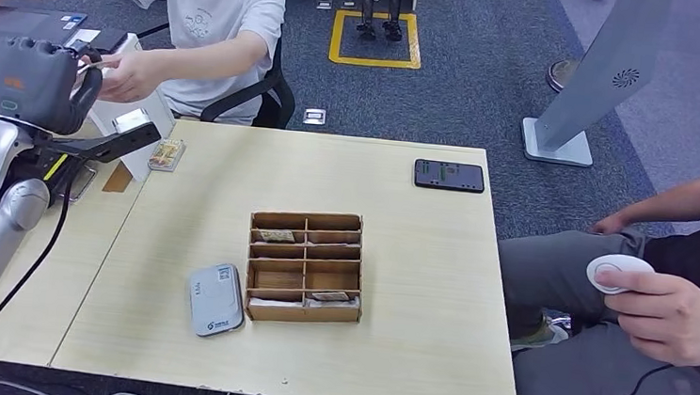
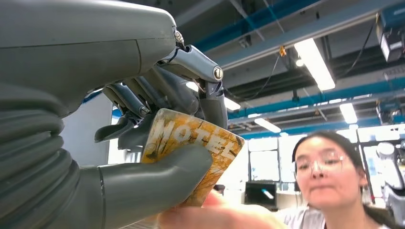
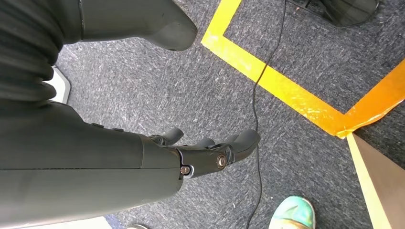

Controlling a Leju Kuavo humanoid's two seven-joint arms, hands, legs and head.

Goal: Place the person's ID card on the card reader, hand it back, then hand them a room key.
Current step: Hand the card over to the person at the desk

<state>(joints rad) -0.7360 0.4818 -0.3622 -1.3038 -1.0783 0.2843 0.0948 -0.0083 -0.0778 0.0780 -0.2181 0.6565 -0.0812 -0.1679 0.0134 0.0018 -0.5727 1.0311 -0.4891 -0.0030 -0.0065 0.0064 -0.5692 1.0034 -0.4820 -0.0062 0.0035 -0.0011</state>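
Past the bench's (image 1: pixel 409 353) far-left corner, your left hand (image 2: pixel 157 143) grips the room key (image 2: pixel 191 143), which the person's hand (image 1: pixel 129 76) touches. Your right hand (image 3: pixel 200 152) hangs over carpet, released, fingers apart.

Our left hand (image 1: pixel 42 82) raised, thumb and fingers (image 2: pixel 143 109) pinching room key (image 2: pixel 193 148); our right hand (image 3: pixel 191 148) hangs down, fingers loosely apart.

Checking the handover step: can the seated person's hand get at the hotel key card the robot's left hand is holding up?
Probably yes. The left hand pinches the hotel key card with its outer edge left bare, and the person's hand is already right at it in the head view, with nothing between them.
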